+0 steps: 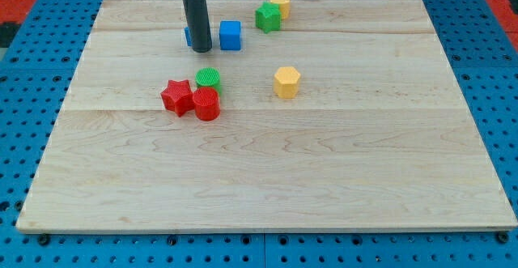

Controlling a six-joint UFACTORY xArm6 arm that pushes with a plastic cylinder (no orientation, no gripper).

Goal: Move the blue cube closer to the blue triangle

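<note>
The blue cube [231,35] sits near the view's top, left of centre. A second blue block [188,36], the blue triangle, lies just left of it and is mostly hidden behind my rod, so its shape cannot be made out. My tip [201,50] stands on the board in front of the hidden blue block, right against it and a short gap left of the cube.
A green star [267,16] touches a yellow block [280,4] at the top. A yellow hexagon [286,82] lies at centre. A red star [176,96], red cylinder [206,104] and green cylinder [208,78] cluster at left. The wooden board [267,179] lies on a blue pegboard.
</note>
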